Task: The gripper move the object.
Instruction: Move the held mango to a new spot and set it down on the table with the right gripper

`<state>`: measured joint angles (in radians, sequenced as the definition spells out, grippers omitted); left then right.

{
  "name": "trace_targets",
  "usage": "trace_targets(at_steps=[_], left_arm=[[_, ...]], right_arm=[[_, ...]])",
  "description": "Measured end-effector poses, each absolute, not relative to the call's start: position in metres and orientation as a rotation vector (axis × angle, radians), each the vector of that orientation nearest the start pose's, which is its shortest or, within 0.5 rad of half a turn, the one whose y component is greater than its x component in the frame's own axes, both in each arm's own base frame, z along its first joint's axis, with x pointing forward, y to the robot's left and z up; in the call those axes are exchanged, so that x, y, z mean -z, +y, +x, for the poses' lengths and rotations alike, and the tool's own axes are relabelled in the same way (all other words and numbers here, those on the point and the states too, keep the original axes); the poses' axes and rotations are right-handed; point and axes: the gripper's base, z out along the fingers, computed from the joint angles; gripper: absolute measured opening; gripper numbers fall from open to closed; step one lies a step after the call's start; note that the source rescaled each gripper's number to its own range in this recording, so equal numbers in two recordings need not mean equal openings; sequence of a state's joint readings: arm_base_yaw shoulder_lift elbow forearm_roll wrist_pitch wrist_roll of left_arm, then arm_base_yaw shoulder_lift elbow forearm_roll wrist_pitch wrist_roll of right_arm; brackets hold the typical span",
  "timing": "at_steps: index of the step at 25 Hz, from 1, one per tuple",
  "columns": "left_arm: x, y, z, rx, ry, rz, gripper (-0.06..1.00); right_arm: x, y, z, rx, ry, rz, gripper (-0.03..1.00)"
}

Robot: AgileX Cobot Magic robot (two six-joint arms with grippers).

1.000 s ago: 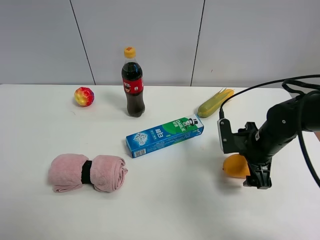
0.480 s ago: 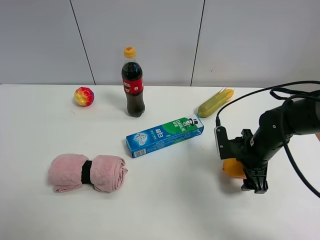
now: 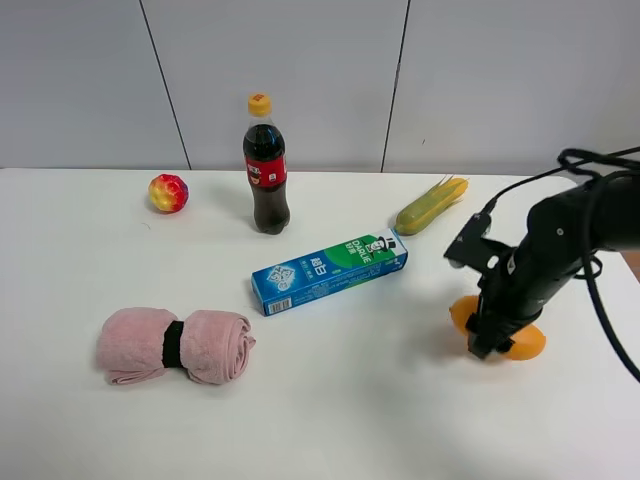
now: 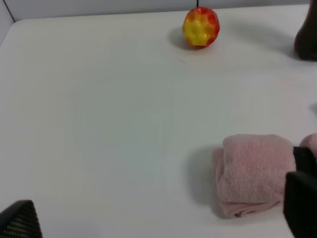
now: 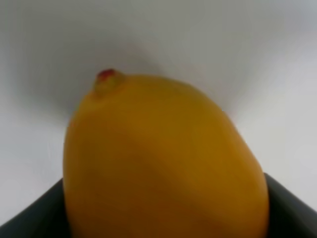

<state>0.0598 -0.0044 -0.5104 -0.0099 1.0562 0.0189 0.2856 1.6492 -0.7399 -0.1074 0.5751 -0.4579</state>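
Observation:
The orange-yellow mango (image 3: 527,343) lies on the white table (image 3: 330,420) at the right, in front of the corn cob. My right gripper (image 3: 490,335) comes down over its middle, so the mango shows on both sides of the black jaws. In the right wrist view the mango (image 5: 163,158) fills the frame, with a dark jaw against it at each lower corner. The jaws look shut on it. My left gripper (image 4: 161,218) is open and empty; its fingertips (image 4: 20,220) stand wide apart, near a pink towel roll (image 4: 252,173).
A green-blue toothpaste box (image 3: 328,270) lies mid-table. A cola bottle (image 3: 266,170) stands behind it. A corn cob (image 3: 430,205) lies at the back right, a red-yellow ball (image 3: 168,192) at the back left, the pink towel roll (image 3: 175,345) at the front left.
My right gripper has turned, now straddling the mango. The mango has turned a little with it. Nothing else has moved.

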Motion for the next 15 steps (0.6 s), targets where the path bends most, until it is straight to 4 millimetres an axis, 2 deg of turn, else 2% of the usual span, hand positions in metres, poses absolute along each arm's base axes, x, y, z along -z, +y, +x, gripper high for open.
trace_targets(at_steps=[4,6,10,13,15], left_arm=[[-0.28,-0.001,-0.007,-0.038,2.025,-0.041,1.0],[-0.28,-0.001,-0.007,-0.038,2.025,-0.041,1.0],[-0.28,-0.001,-0.007,-0.038,2.025,-0.041,1.0],[-0.28,-0.001,-0.007,-0.038,2.025,-0.041,1.0],[-0.28,-0.001,-0.007,-0.038,2.025,-0.041,1.0]], right_arm=[[-0.192,0.074,0.267,0.064,2.825,-0.75,0.01],[-0.216,0.077,0.276,0.025,2.82,-0.565,0.01],[-0.252,0.086,0.298,-0.04,2.685,-0.393,0.01],[-0.266,0.095,0.313,-0.092,2.553,-0.355,0.01],[-0.268,0.102,0.323,-0.114,2.489,-0.352,0.01]])
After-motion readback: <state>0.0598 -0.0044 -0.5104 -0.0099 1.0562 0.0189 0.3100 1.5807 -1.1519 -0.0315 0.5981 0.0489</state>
